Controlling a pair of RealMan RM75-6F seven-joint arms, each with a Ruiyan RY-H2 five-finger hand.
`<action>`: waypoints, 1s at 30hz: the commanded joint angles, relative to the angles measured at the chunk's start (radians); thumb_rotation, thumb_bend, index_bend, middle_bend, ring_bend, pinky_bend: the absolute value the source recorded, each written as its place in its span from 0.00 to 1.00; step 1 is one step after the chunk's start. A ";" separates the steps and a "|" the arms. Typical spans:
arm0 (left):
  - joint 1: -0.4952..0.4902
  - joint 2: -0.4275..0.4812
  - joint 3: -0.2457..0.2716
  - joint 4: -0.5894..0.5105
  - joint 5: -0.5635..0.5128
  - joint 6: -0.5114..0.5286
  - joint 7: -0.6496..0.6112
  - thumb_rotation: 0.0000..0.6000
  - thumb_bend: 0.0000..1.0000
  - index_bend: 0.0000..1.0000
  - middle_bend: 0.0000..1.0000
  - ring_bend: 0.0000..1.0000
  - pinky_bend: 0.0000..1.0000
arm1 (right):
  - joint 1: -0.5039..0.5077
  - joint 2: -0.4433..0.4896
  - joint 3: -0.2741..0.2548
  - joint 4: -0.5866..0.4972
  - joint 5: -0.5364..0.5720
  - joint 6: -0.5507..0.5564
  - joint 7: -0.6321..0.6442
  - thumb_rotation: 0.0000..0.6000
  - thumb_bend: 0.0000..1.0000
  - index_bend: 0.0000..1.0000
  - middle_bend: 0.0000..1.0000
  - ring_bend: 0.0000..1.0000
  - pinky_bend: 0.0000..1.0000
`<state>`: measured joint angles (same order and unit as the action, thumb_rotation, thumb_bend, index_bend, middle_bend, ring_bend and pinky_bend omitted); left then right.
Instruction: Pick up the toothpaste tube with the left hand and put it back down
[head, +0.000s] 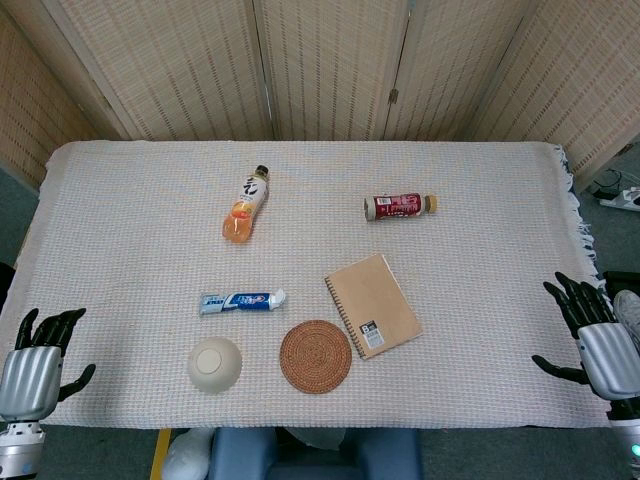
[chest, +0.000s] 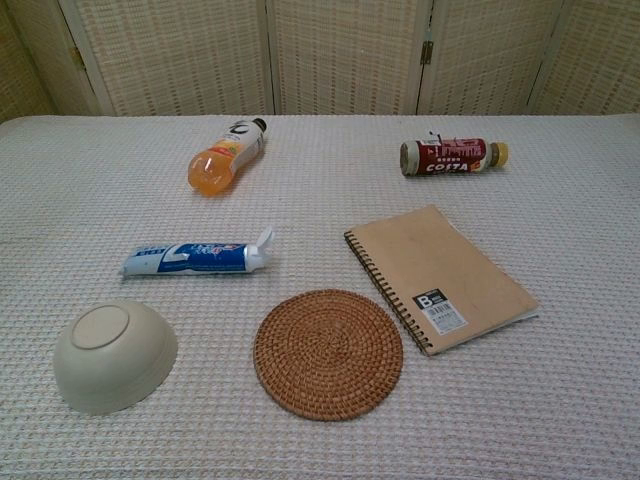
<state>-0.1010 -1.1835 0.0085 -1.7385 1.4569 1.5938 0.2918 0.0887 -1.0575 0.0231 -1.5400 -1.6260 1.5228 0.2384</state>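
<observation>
Meanwhile, on the cloth-covered table (head: 480, 200), a spiral notebook (head: 372, 305) lies at 3 o'clock of the toothpaste tube (head: 241, 301), which rests flat near the front, cap toward the notebook. Both hands hold nothing, fingers spread: left hand (head: 36, 365) at the 8 o'clock corner, right hand (head: 598, 345) at 4 o'clock, well apart from the woven coaster (head: 315, 356), upturned bowl (head: 215, 364), orange bottle (head: 246, 204) and red bottle (head: 399, 206).

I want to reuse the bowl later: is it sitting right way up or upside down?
Upside down. The bowl rests on its rim on the table, and its flat round foot faces up in the chest view.
</observation>
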 joint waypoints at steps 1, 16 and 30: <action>0.003 -0.002 -0.004 0.004 0.001 -0.002 -0.006 1.00 0.29 0.18 0.23 0.21 0.07 | -0.006 -0.006 0.002 -0.008 0.005 0.009 -0.017 1.00 0.12 0.00 0.00 0.00 0.00; -0.050 -0.011 -0.057 0.022 0.033 -0.071 -0.008 1.00 0.29 0.18 0.23 0.21 0.07 | -0.025 -0.005 0.005 -0.018 -0.011 0.059 -0.041 1.00 0.12 0.00 0.00 0.00 0.00; -0.342 -0.126 -0.182 0.080 -0.116 -0.450 0.148 1.00 0.29 0.18 0.23 0.21 0.07 | -0.019 -0.006 0.011 -0.030 -0.014 0.058 -0.067 1.00 0.12 0.00 0.00 0.00 0.00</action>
<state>-0.3919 -1.2718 -0.1514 -1.6811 1.3864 1.2024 0.3928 0.0694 -1.0637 0.0342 -1.5705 -1.6399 1.5806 0.1715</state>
